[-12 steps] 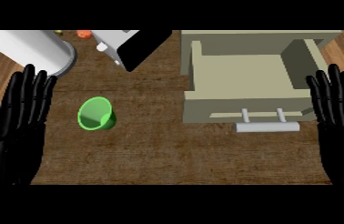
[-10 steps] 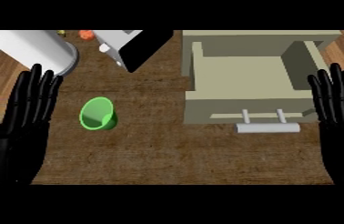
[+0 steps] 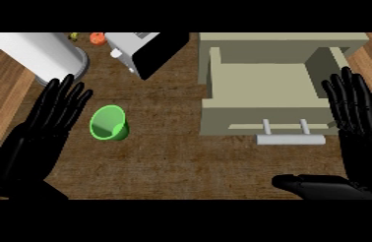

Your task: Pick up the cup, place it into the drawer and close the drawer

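Observation:
A green cup [image 3: 109, 123] stands on the brown counter at centre left, its open mouth facing up. My left hand [image 3: 44, 130] is open just to its left, fingers straight and pointing up, a small gap between them and the cup. The beige drawer [image 3: 265, 83] is pulled open at the right, its inside bare, with a pale bar handle [image 3: 290, 137] at its front. My right hand [image 3: 352, 118] is open along the right edge, beside the drawer's right wall, thumb stretched out low toward the left.
A large white cylinder [image 3: 42, 54] stands at the top left. A white and black appliance [image 3: 149, 51] lies tilted at top centre, with a small orange object [image 3: 97, 37] beside it. Bare counter [image 3: 174, 162] spreads below the cup and the drawer.
My left hand has moved slightly right, toward the cup. My right hand has moved slightly left, its thumb coming into view. The cup and the drawer are where they were.

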Robot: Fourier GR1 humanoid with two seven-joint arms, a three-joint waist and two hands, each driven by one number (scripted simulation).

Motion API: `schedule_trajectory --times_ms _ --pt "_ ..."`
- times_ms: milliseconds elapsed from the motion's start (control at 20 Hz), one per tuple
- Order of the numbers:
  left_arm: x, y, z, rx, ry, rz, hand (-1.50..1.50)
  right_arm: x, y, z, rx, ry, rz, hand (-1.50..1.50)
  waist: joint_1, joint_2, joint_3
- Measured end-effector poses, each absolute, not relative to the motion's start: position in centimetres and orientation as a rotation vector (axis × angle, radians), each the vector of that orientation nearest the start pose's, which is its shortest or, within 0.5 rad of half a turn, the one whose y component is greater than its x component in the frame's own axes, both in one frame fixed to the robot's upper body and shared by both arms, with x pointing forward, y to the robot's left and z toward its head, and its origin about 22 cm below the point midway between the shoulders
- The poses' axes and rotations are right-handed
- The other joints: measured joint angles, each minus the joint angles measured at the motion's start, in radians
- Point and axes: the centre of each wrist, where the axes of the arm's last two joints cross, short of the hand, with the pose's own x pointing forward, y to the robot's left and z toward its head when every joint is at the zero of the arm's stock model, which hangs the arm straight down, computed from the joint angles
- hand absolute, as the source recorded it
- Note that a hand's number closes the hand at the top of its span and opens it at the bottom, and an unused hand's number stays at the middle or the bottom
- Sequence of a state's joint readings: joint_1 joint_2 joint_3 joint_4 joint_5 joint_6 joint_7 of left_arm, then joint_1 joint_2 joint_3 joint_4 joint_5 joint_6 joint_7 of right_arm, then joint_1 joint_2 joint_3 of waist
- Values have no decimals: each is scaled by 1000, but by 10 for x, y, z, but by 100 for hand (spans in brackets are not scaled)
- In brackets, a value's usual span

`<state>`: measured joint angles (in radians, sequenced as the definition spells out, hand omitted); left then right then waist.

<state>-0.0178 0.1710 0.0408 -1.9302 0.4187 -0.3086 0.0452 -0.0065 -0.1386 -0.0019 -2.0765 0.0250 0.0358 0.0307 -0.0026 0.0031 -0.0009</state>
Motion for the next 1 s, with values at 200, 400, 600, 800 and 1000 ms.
schedule_trajectory --times_ms 200,400,600,800,1000 --pt "237 279 84 -500 -1846 -145 -150 219 -247 124 -97 -2029 208 -150 1 -2 0" --pt "241 296 68 -474 -1816 -121 -150 215 -246 115 -91 -2023 221 -150 1 -2 1" --pt "249 309 54 -405 -1786 -106 -150 224 -250 115 -85 -2024 218 -150 1 -2 1" --pt "257 321 27 -322 -1765 -94 -150 226 -254 118 -92 -2028 222 -150 -1 -2 1" --pt "255 334 -2 -252 -1737 -85 -150 224 -264 119 -90 -2031 222 -150 -2 -2 0"
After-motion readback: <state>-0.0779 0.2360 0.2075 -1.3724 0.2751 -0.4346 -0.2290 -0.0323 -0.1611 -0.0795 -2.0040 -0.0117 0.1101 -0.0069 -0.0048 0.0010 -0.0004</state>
